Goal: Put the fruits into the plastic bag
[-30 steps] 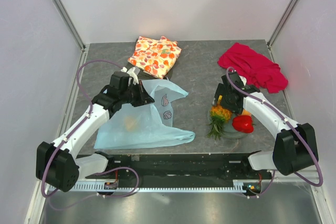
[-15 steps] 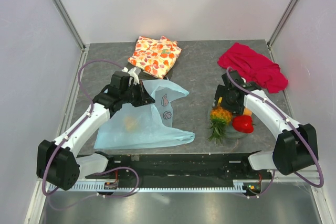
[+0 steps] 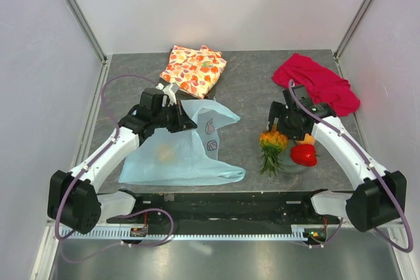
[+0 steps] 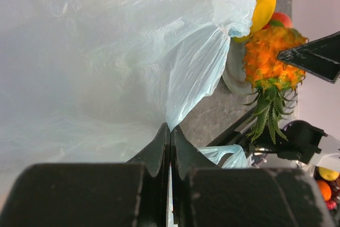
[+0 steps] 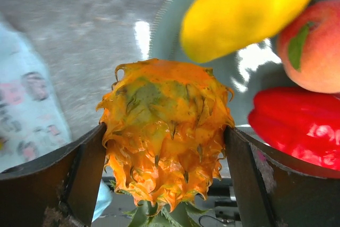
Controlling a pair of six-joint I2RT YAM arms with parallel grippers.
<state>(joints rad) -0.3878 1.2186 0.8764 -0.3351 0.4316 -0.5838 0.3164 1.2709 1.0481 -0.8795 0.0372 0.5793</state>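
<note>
The light-blue plastic bag lies at the left of the table, with one yellowish fruit showing through it. My left gripper is shut on the bag's upper edge and holds it up. My right gripper is shut on the orange pineapple, its jaws against both sides of the body, leaves pointing to the near edge. A yellow mango, an orange peach and the red pepper lie on the grey-green plate.
An orange floral cloth lies at the back centre-left. A red cloth lies at the back right, just behind my right arm. Grey walls close in the table on three sides.
My right gripper has closed on the pineapple and lifted it slightly off the plate. My left gripper has moved a little right, pulling the bag's edge with it.
</note>
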